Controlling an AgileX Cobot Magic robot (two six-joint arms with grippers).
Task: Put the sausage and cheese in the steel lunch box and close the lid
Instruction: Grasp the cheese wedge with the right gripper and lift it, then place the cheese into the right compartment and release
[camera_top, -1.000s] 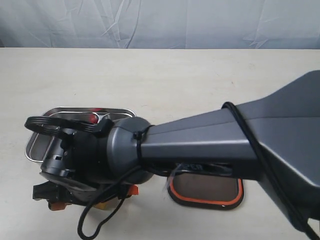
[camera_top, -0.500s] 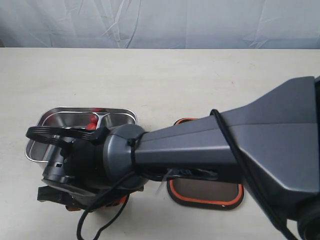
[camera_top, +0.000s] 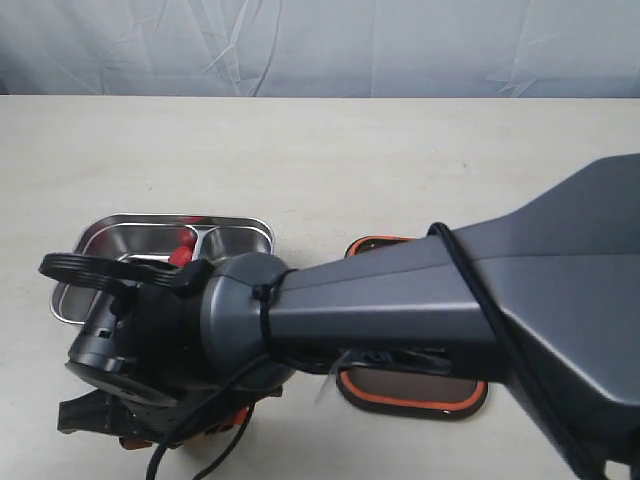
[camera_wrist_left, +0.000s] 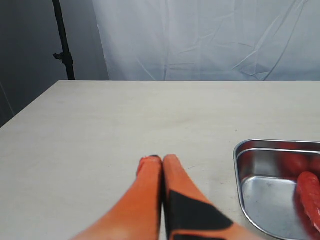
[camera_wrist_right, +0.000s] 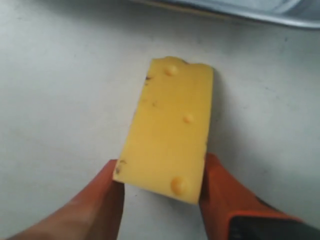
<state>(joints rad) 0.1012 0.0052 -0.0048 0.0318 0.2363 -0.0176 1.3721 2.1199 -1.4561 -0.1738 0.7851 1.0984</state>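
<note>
Right gripper (camera_wrist_right: 161, 162) pinches the cheese (camera_wrist_right: 167, 125) at one end, an orange finger pressed to each side, and the wedge looks to tilt, its gripped end raised off the table (camera_wrist_right: 60, 75), near the rim of the box (camera_wrist_right: 260, 17). Left gripper (camera_wrist_left: 161, 159) hangs over bare table with its fingers pressed together on nothing, the box just beside it. In the exterior view the right arm (camera_top: 420, 300) reaches across from the right and hides the cheese. The sausage (camera_top: 183, 245) lies in the box, and the lid (camera_top: 410, 403) rests apart on the table to the right, orange rim showing. The tabletop is pale cream, matt and faintly mottled. Behind its far edge hangs a creased whitish cloth (camera_wrist_left: 210, 40); beside that stands a thin black stand (camera_wrist_left: 62, 40) against a dark wall.
</note>
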